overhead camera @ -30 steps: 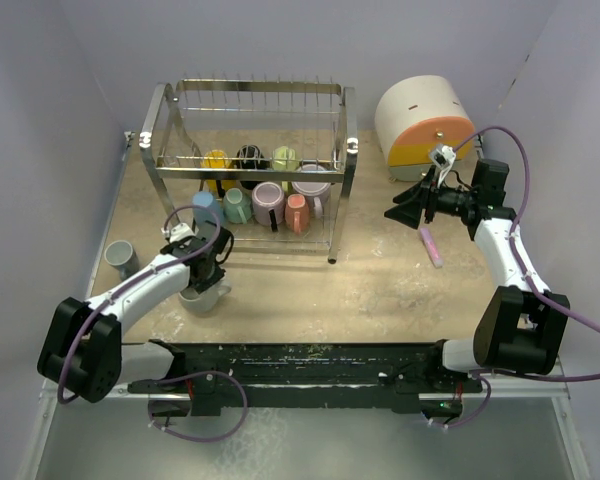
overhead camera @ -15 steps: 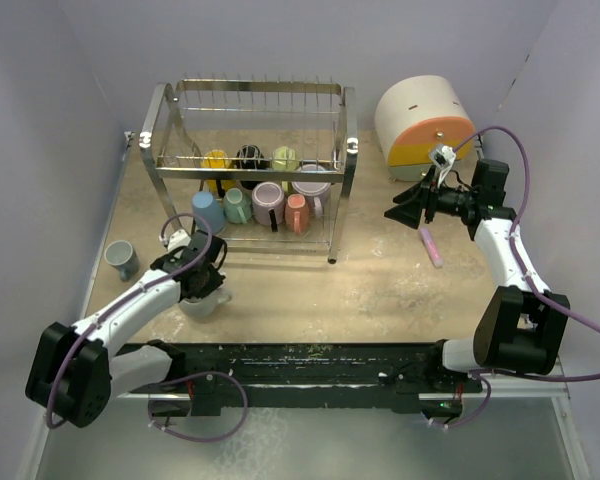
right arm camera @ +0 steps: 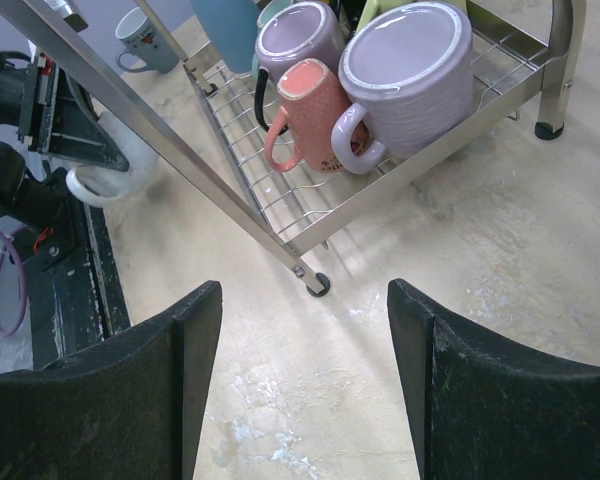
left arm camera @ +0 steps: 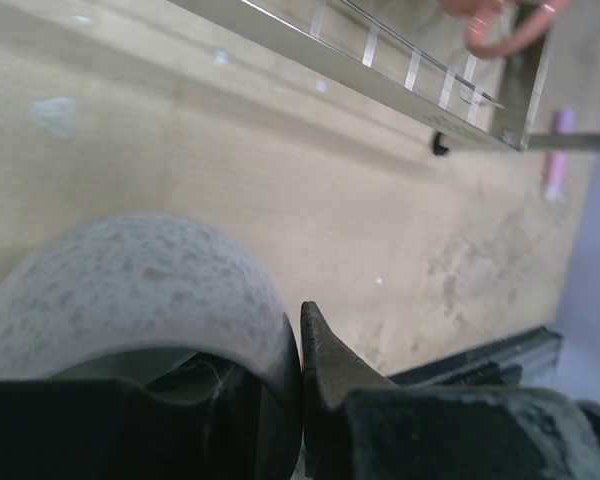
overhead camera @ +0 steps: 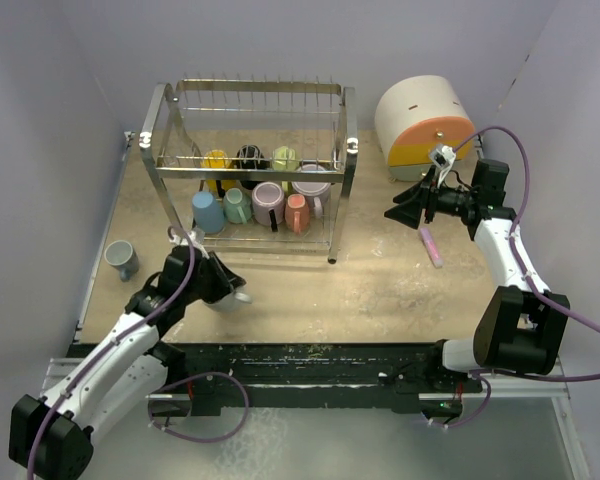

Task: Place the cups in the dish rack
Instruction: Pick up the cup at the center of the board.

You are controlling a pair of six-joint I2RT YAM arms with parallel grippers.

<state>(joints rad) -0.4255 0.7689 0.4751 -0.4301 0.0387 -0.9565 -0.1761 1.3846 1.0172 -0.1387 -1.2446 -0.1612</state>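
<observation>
My left gripper [overhead camera: 218, 283] is shut on the rim of a speckled white cup [overhead camera: 232, 295], which hangs tilted near the table's front left. In the left wrist view the cup's wall [left arm camera: 130, 290] is pinched between the fingers [left arm camera: 330, 365]. The silver dish rack [overhead camera: 345, 150] stands at the back. Its lower tier holds several cups, among them a blue one [overhead camera: 207, 211], a purple one [overhead camera: 268, 201], a salmon one [right arm camera: 315, 108] and a lavender one [right arm camera: 410, 70]. A grey-blue cup [overhead camera: 121, 258] stands on the table at the left. My right gripper [overhead camera: 405, 208] hovers open right of the rack, nothing between its fingers [right arm camera: 185, 370].
A cream-and-orange drawer box [overhead camera: 425, 125] sits at the back right. A small pink stick [overhead camera: 432, 246] lies on the table under the right arm. The rack's front foot [right arm camera: 318, 285] is close ahead of the right gripper. Walls close in on both sides.
My left gripper closed on the white cup's rim. The arm then rose, tilting the cup and carrying it a little right. The right arm has not moved.
</observation>
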